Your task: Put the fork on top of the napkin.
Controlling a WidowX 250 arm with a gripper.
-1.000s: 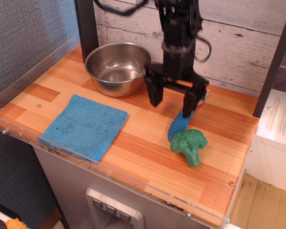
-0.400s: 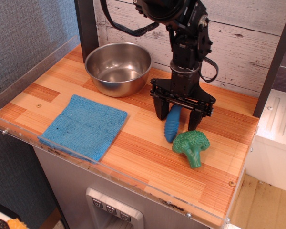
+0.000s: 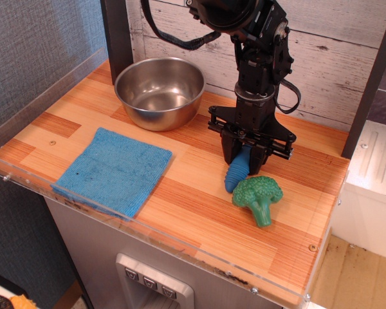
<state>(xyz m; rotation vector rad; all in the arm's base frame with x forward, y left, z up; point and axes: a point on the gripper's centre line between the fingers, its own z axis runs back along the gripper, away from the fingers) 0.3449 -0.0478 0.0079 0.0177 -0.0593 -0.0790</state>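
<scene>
The black robot gripper (image 3: 246, 156) stood low over the wooden tabletop (image 3: 199, 212), its two fingers (image 3: 231, 149) drawn in narrowly against the upper end of the small fork with the thick, ribbed bright-blue handle (image 3: 237, 172). The fingers pressed on either side of the handle, so they appeared to hold it, though the tines were hidden behind them. The handle's lower end stuck out below the fingertips and seemed to rest on the wood. Just below and to the right of the fingers sat the green toy broccoli (image 3: 258, 197), close beside the handle's tip. Up and to the left of the fingers stood the round stainless-steel bowl (image 3: 159, 92). Well apart to the lower left lay the square blue terry-cloth napkin (image 3: 113, 170), flat on the wood near the table's front edge, with nothing on it.
</scene>
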